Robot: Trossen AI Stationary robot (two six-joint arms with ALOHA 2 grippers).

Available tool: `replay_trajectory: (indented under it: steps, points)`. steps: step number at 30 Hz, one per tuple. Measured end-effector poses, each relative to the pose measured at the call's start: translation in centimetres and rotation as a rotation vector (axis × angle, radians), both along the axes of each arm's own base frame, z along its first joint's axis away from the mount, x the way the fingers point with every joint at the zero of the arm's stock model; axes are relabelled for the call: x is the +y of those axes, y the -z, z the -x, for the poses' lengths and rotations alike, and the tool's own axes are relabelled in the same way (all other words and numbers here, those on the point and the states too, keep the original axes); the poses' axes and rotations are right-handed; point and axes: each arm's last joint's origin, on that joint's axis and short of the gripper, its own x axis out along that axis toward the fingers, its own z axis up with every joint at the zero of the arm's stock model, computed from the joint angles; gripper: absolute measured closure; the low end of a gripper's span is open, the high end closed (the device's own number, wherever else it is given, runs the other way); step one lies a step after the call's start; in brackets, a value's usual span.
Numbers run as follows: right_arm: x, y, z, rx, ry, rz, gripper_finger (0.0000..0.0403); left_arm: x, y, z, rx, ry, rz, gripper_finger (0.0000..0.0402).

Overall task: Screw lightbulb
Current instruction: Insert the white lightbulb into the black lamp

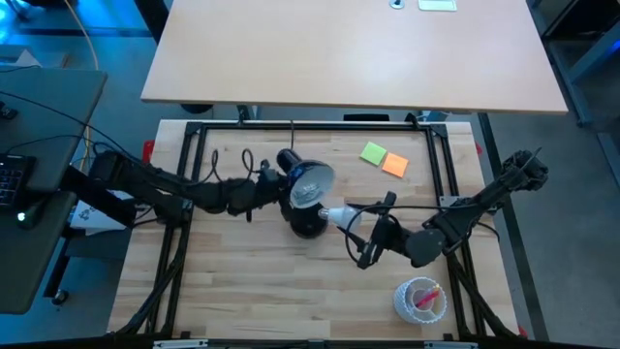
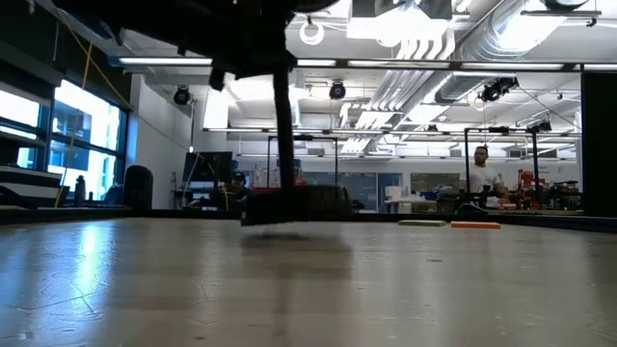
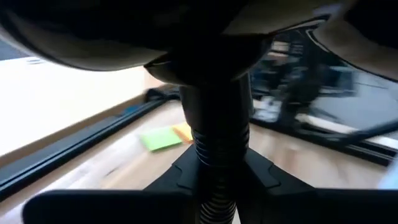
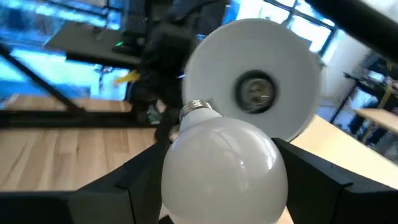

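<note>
white frosted lightbulb (silvery base), held level

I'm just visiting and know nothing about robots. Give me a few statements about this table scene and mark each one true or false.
1. The right gripper holds the lightbulb. True.
2. The bulb is already screwed into the lamp. False: its screw base is still outside the empty socket.
3. The left gripper is at the lamp's neck. True.
4. The plastic cup lies between the two sticky notes. False: it stands apart, near the table's front edge.
</note>
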Motion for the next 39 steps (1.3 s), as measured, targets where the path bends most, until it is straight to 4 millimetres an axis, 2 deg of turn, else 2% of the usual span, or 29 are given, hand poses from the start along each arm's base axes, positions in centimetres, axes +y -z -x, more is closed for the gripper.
replay_trajectory:
  steps: [4,12,15,21,25,28,39]
  points:
    - [-0.2,-0.1,-0.1,-0.012,0.016,-0.011,0.0148,-1.6,0.3,0.1,0.018,-0.107,-0.064,0.034]
    - [-0.2,-0.1,-0.1,-0.015,0.012,-0.013,0.0148,-2.3,0.8,-0.1,0.04,-0.083,-0.087,0.0326]
    - [-0.2,-0.1,-0.1,-0.014,0.011,-0.013,0.0148,-2.4,0.7,-0.1,0.043,-0.056,-0.093,0.0295]
    - [-0.4,0.0,-0.3,0.011,0.015,0.022,0.0148,-2.0,0.9,0.1,0.115,-0.044,-0.123,0.0204]
    - [-0.5,0.0,-0.3,0.011,0.018,0.022,0.0148,-2.0,-0.1,1.2,0.126,-0.015,-0.099,0.0156]
    - [-0.5,0.0,-0.3,0.01,0.016,0.021,0.0148,-2.1,-0.8,2.4,0.159,-0.002,-0.084,0.0136]
    - [-0.6,-0.5,-1.0,-0.01,0.066,0.031,0.0148,-1.5,-2.4,6.9,0.257,-0.037,-0.007,0.0129]
